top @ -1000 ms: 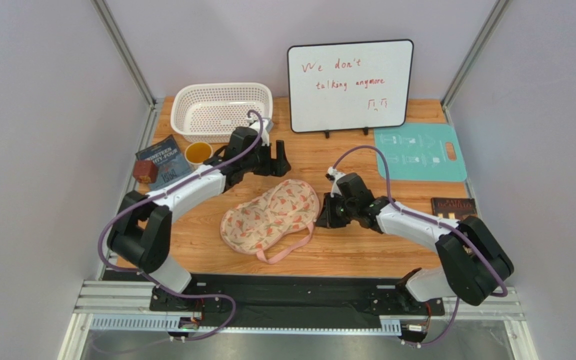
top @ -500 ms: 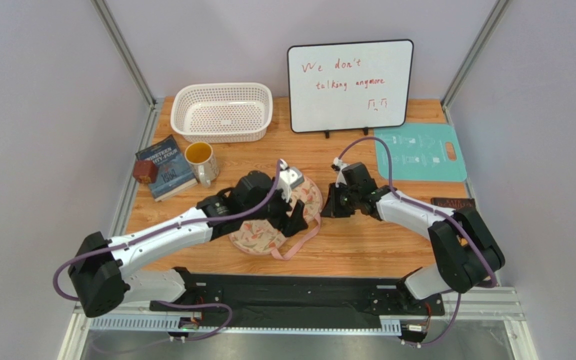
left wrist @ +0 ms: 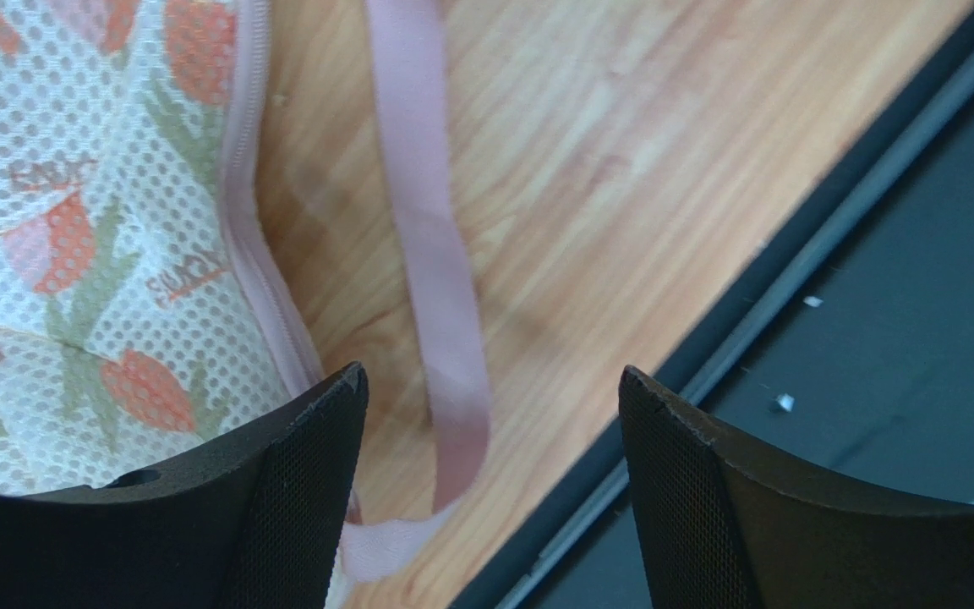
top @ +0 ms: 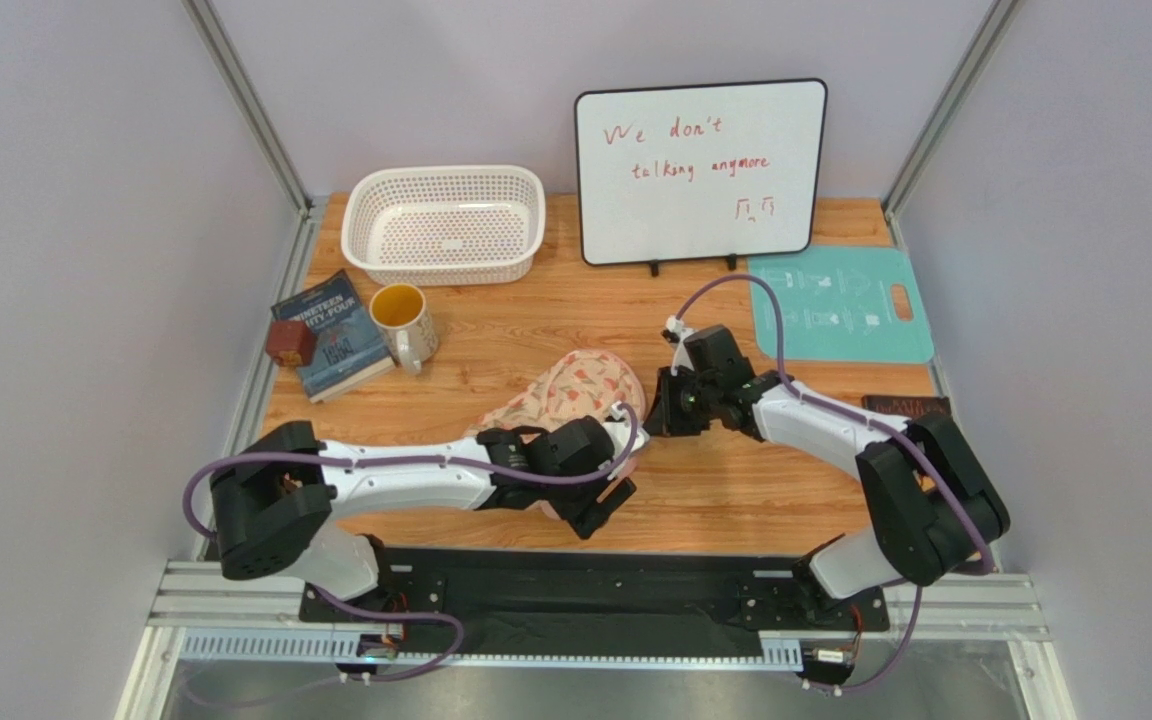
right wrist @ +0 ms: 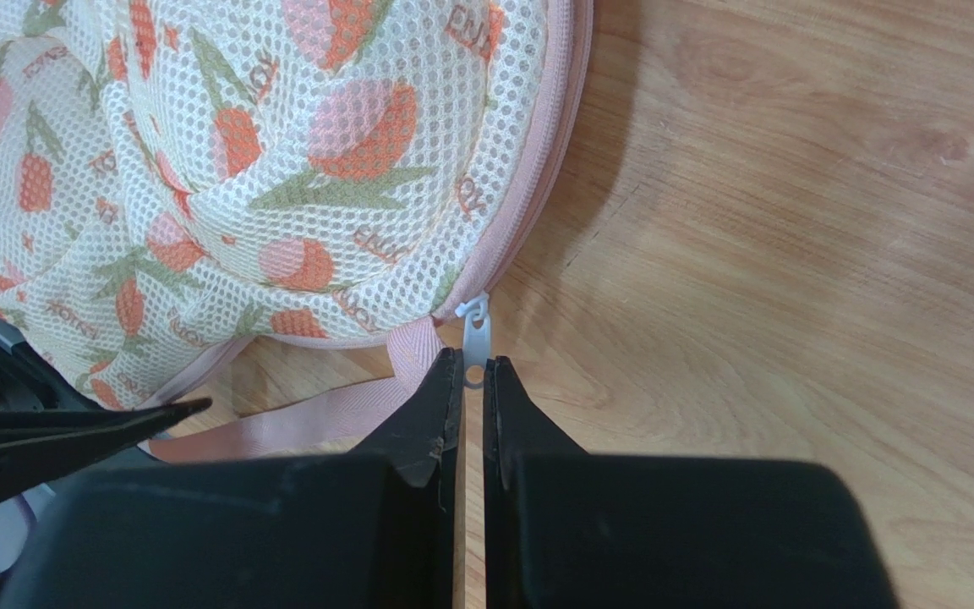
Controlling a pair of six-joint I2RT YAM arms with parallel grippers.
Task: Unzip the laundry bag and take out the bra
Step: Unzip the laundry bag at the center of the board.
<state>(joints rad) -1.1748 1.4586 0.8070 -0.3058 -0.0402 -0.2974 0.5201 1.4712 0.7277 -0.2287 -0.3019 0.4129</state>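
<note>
The laundry bag (top: pixel 575 384) is a cream mesh pouch with strawberry print and pink zipper trim, lying mid-table. In the right wrist view the laundry bag (right wrist: pixel 264 165) fills the upper left, and my right gripper (right wrist: pixel 473 371) is shut on its small silver zipper pull (right wrist: pixel 474 333) at the bag's edge. My left gripper (left wrist: pixel 492 387) hangs open over the pink strap loop (left wrist: pixel 435 292), just off the near edge of the laundry bag (left wrist: pixel 86 254). From above, the left gripper (top: pixel 605 503) covers the bag's near end and the right gripper (top: pixel 657 413) sits at its right side. The bra is hidden.
A white basket (top: pixel 444 222) and a whiteboard (top: pixel 699 170) stand at the back. A mug (top: pixel 402 323), a book (top: pixel 330 333) and a brown block (top: pixel 291 342) are at the left. A teal mat (top: pixel 838 305) lies right; a black rail (top: pixel 597 578) runs along the front edge.
My left arm swung from beside the basket down to the bag's near edge over the strap, its jaws narrowing a little. The right gripper stayed shut at the bag's right side.
</note>
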